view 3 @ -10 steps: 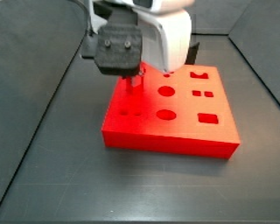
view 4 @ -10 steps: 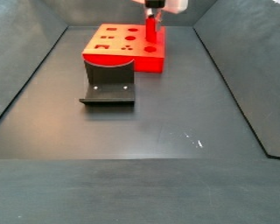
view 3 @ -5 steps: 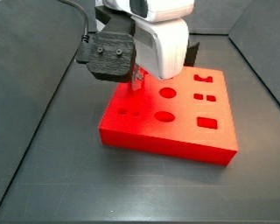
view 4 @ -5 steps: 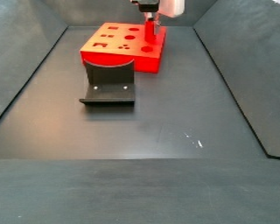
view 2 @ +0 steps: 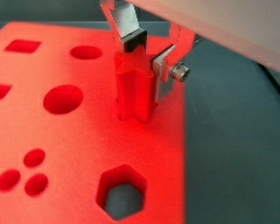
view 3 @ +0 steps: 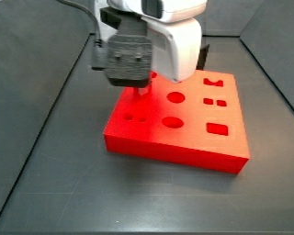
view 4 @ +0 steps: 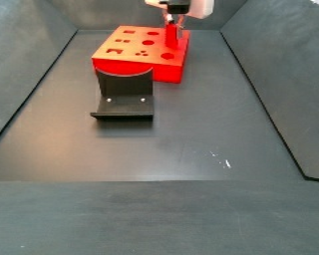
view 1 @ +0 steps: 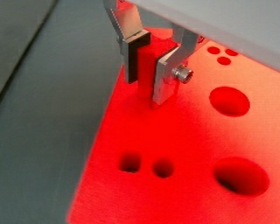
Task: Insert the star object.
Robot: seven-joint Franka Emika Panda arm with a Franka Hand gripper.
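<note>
My gripper (view 2: 146, 74) is shut on the star object (view 2: 132, 87), a slim bright-red peg with a star-shaped top, and holds it upright. Its lower end meets the top face of the large red block (view 2: 73, 131) near one edge; how deep it sits cannot be told. In a wrist view the fingers (view 1: 166, 74) flank the peg (view 1: 143, 59) over the block (view 1: 178, 157). In a side view the gripper (view 3: 137, 84) stands over the block's (view 3: 175, 142) far left part with the peg (view 3: 140, 91) below it. In a side view the gripper (view 4: 174, 20) and peg (view 4: 173, 38) are at the block's (view 4: 123, 65) right edge.
The block's top has round holes (view 1: 229, 100), square holes (view 3: 217, 128) and a hexagonal hole (view 2: 122, 193). The dark fixture (view 4: 123, 100) stands on the floor against the block's near side. Dark walls enclose the grey floor (view 4: 162, 169).
The gripper has shifted slightly down over the block's far left part, still holding the peg upright. The block has turned slightly; the fixture has not moved.
</note>
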